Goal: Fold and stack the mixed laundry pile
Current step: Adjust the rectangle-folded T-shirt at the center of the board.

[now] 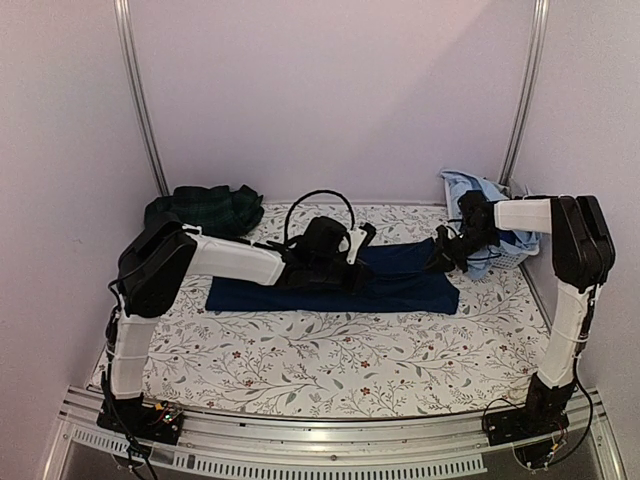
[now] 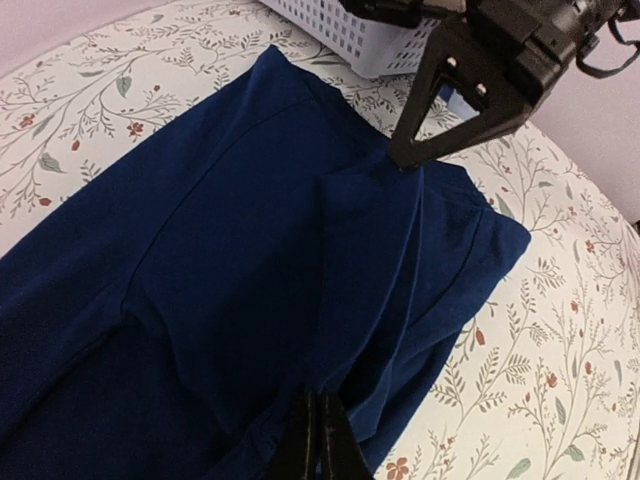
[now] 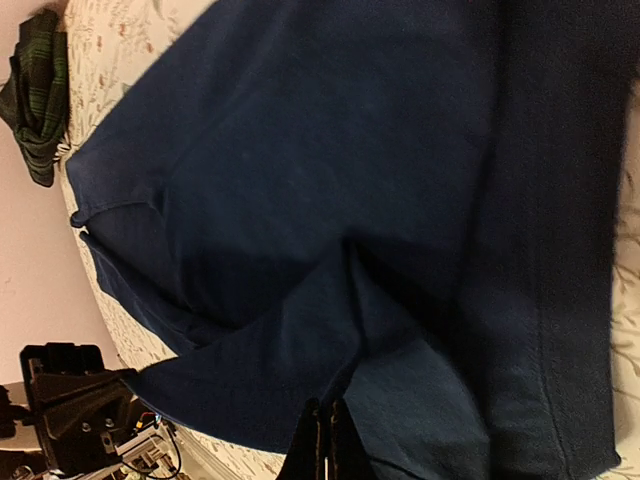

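Note:
A navy T-shirt [image 1: 400, 285] lies spread across the middle of the floral sheet. My left gripper [image 1: 362, 245] is raised over its middle. In the left wrist view the left gripper [image 2: 321, 435] is shut, pinching a raised fold of the navy T-shirt [image 2: 200, 260]. My right gripper [image 1: 438, 264] is at the shirt's right end, also shut on a fold [image 3: 328, 440]; its tip [image 2: 408, 156] shows in the left wrist view, holding a ridge of cloth. A dark green plaid piece [image 1: 205, 208] lies bunched at the back left. Light blue shirts [image 1: 478, 192] sit in a basket.
A white slotted basket [image 1: 512, 258] stands at the back right against the wall, just behind the right wrist. White walls and metal rails close in the back and sides. The floral sheet [image 1: 330, 360] covers the table up to the front rail.

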Robot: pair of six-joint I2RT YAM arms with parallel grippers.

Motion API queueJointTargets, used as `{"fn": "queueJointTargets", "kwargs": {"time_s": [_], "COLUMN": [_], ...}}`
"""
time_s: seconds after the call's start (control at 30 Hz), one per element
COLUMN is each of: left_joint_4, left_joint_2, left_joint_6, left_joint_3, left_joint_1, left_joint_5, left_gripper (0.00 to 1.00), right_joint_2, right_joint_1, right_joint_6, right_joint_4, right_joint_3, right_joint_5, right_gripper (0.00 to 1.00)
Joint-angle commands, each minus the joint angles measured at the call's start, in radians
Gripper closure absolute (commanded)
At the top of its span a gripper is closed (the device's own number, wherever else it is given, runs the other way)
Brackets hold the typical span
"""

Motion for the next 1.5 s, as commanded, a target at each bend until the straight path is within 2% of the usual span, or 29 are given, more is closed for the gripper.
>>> {"fn": "queueJointTargets", "kwargs": {"time_s": [0.0,0.2,0.47,0.67,0.87,1.0,1.17,1.47], "left_joint_4": [0.001,-0.062,-0.075,-0.085,-0.052,-0.004,0.019,0.070], "left_joint_2": [-0.015,0.045,0.035,0.023,-0.015,-0.070,-0.105,-0.107], "left_joint_6": [0.020,0.072,0.099,0.118,0.108,0.082,0.056,-0.071], "left_joint_3": [0.028,0.121,0.103,0.073,0.018,-0.039,-0.064,-0.122], "left_joint_1": [-0.004,-0.036,-0.039,-0.038,-0.037,-0.025,-0.008,0.052], "left_joint_5": [0.069,0.104,0.111,0.110,0.101,0.098,0.088,0.089], "left_gripper": [1.00,1.00,1.00,1.00,1.00,1.00,1.00,1.00], "right_joint_2": [-0.136,-0.186,-0.310,-0.304,-0.277,-0.283,-0.218,-0.025], "right_joint_1": [-0.115,-0.149,-0.106,-0.045,0.025,0.094,0.103,0.107], "right_joint_6": [-0.041,-0.007,0.151,0.183,0.146,0.125,0.103,0.035], "right_joint_4": [0.049,0.088,0.213,0.272,0.240,0.185,0.141,0.124], "right_joint_3": [-0.127,-0.187,-0.360,-0.435,-0.375,-0.213,-0.050,0.105], "right_joint_5": [0.078,0.014,-0.025,-0.071,-0.055,0.009,0.079,0.052], "right_gripper": [1.00,1.00,1.00,1.00,1.00,1.00,1.00,1.00]}}
